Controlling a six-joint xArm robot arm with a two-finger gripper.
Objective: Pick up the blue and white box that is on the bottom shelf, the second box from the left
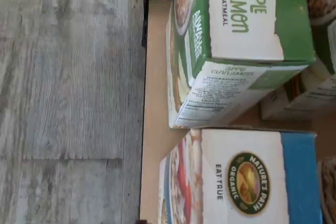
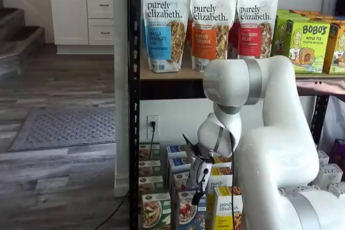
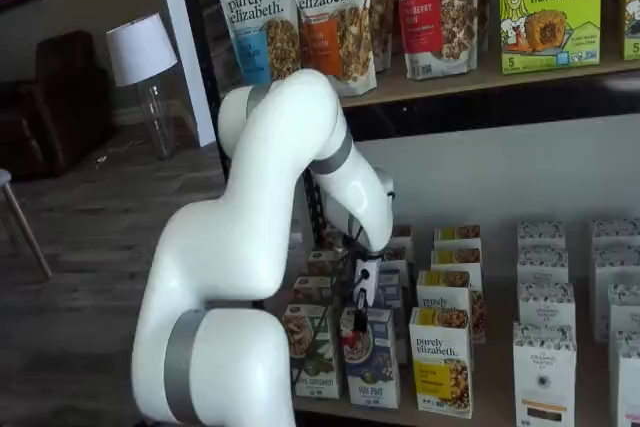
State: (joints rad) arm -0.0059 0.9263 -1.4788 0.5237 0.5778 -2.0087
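On the bottom shelf [image 3: 500, 402] of a black-post rack, the blue and white box [image 3: 367, 357] is standing upright at the front edge, w/ a green-trimmed box [image 3: 310, 350] just beside it on one side and a yellow "purely elizabeth" box [image 3: 441, 362] on the other; more small boxes are lining up in rows behind. Both shelf views are showing the white arm [image 3: 250, 247] bending down in front of the rack, wrist hanging over the front row. The claw [image 3: 362, 299] is hovering just above the blue and white box, apart from it and grasping nothing; the fingers are too small and side-on to make out a gap, but the jaws are standing fully spread. In a shelf view the claw [image 2: 198, 182] is hanging over the same box [image 2: 188, 208], a cable running beside it. Wrist view is looking down on the box's top [image 1: 252, 179], white w/ a blue edge and a round "Nature's Path Organic" logo, next to the green-trimmed "apple cinnamon" oatmeal box [image 1: 236, 40]; tan shelf board and grey wood-look floor [image 1: 68, 98] are showing alongside. One level up, granola bags [image 2: 210, 25] and green Bobo's boxes [image 2: 304, 44] are sitting on the wood-board shelf.
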